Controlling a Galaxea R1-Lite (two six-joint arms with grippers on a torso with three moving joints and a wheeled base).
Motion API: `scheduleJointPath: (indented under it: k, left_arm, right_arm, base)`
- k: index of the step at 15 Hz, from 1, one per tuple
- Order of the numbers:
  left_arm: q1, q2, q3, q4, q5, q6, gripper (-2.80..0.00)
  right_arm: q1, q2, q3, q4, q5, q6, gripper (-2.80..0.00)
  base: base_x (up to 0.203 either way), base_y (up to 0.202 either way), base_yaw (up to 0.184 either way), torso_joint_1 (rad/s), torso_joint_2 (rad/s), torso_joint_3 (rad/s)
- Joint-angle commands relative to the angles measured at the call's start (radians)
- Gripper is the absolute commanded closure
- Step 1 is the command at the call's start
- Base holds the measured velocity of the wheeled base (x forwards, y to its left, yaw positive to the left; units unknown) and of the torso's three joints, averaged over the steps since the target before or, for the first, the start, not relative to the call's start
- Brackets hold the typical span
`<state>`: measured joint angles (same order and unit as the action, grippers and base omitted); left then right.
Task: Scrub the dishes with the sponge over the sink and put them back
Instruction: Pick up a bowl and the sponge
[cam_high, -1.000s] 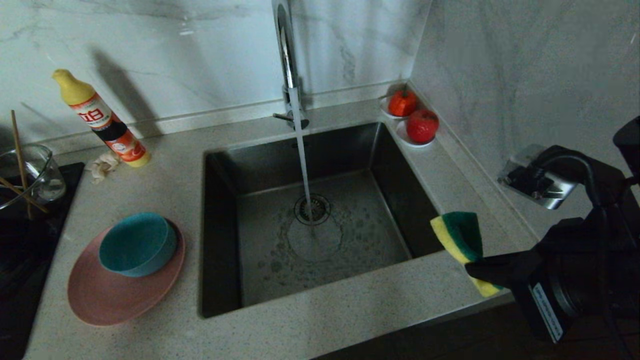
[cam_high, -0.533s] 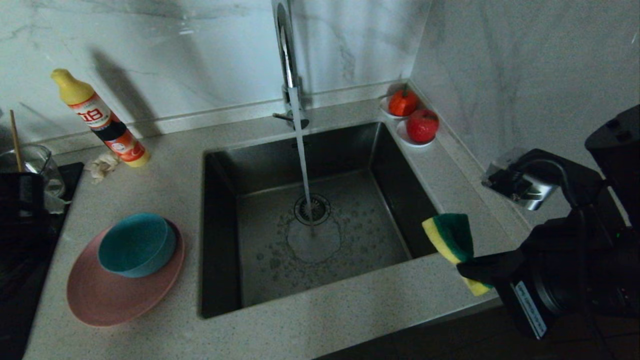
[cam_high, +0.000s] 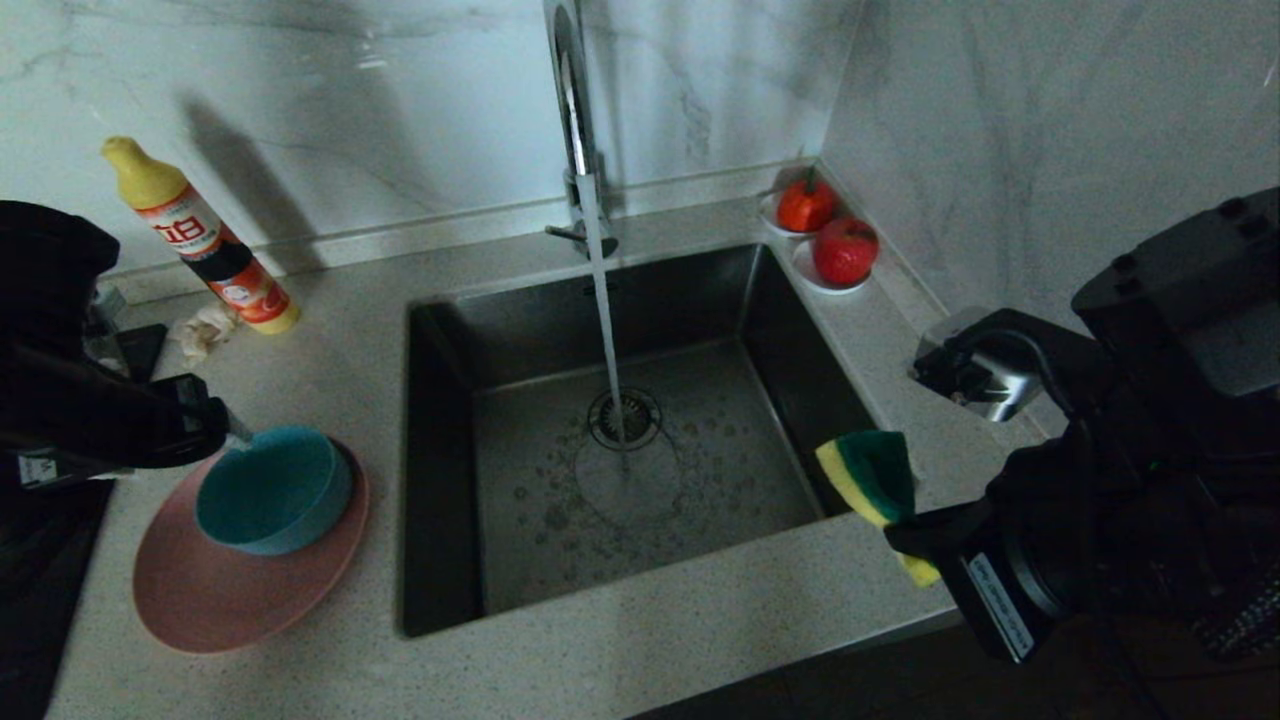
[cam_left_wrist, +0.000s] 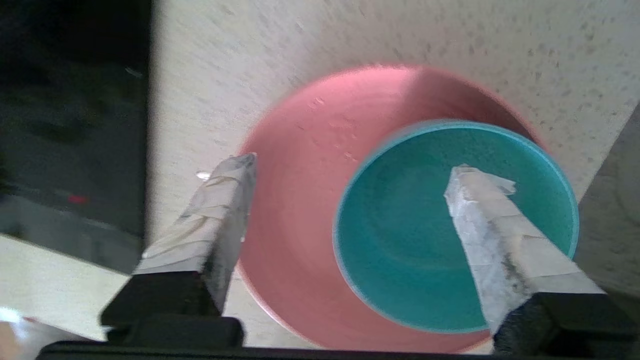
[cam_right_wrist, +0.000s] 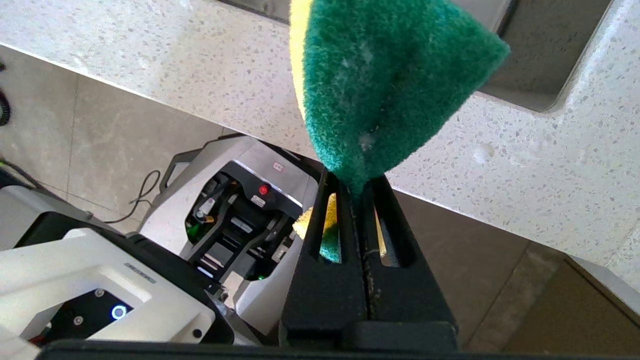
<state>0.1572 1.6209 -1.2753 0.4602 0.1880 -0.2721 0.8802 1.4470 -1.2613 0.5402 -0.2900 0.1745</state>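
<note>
The teal bowl (cam_high: 275, 488) (cam_left_wrist: 450, 225) sits inside the pink plate (cam_high: 210, 590) (cam_left_wrist: 300, 210) on the counter left of the sink (cam_high: 520, 330). My left gripper (cam_high: 232, 428) (cam_left_wrist: 352, 165) hovers open just above them. One taped finger is over the bowl's inside and the other over the plate's outer edge, with nothing gripped. My right gripper (cam_high: 900, 535) (cam_right_wrist: 350, 182) is shut on the yellow and green sponge (cam_high: 870, 475) (cam_right_wrist: 385, 80), holding it upright above the sink's front right corner.
Water runs from the chrome faucet (cam_high: 570, 120) onto the drain (cam_high: 625, 418). A detergent bottle (cam_high: 200, 240) stands near the back wall. Two red fruits on saucers (cam_high: 845, 250) stand in the back right corner. A black stovetop (cam_high: 30, 560) borders the counter's left.
My left arm came in from the left to above the bowl and its gripper opened. The right gripper carried the sponge leftward, nearer the sink.
</note>
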Motion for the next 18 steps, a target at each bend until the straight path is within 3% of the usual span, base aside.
scheduleJointPath:
  k: [1, 8, 18]
  left_arm:
    - [0.01, 0.045, 0.004, 0.001, -0.006, -0.01, -2.8]
    - [0.026, 0.126, 0.004, -0.118, 0.004, -0.052, -2.8]
    - [0.028, 0.171, -0.006, -0.124, -0.005, -0.142, -2.8]
  right_arm:
    - [-0.001, 0.023, -0.001, 0.003, -0.001, 0.003, 0.0]
    - [-0.015, 0.014, -0.001, 0.004, -0.005, -0.002, 0.0]
    - [-0.038, -0.004, 0.011, 0.007, 0.0, -0.003, 0.0]
  base:
    - [0.0, 0.0, 0.0, 0.0, 0.0, 0.0]
    - [0.0, 0.0, 0.0, 0.0, 0.0, 0.0]
    - [0.0, 0.0, 0.0, 0.0, 0.0, 0.0]
